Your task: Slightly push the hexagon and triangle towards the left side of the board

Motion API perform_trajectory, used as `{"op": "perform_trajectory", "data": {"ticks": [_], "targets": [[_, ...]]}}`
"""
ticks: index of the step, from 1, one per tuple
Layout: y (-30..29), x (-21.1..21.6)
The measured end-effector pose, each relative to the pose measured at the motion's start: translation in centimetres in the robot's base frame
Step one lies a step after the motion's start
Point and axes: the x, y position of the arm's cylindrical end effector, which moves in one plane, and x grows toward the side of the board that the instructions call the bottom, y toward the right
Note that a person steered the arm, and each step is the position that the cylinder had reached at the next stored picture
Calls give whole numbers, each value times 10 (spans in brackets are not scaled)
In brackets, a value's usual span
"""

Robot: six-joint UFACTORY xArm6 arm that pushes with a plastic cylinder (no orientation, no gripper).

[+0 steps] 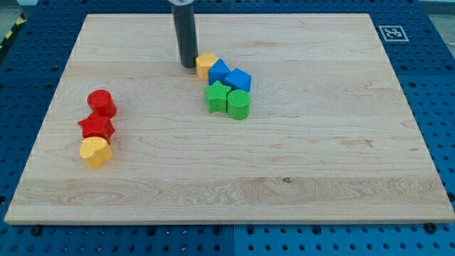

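The yellow hexagon (206, 65) sits in the upper middle of the wooden board (320, 142). The blue triangle (219, 71) touches its right side. My tip (188, 66) stands on the board just left of the hexagon, touching it or nearly so. The dark rod rises straight up out of the view's top.
A blue cube (239, 80) sits right of the triangle. A green star (216, 97) and a green cylinder (238, 104) lie just below them. At the view's left, a red cylinder (102, 103), a red star (96, 127) and a yellow heart (94, 151) form a column.
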Motion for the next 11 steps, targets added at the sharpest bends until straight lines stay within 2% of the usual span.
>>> {"op": "perform_trajectory", "data": {"ticks": [1, 2, 3, 4, 6, 8, 9, 11], "targets": [[-2, -36], [37, -51], [96, -13], [88, 13], [41, 10], [47, 6], [57, -16], [47, -16]]}}
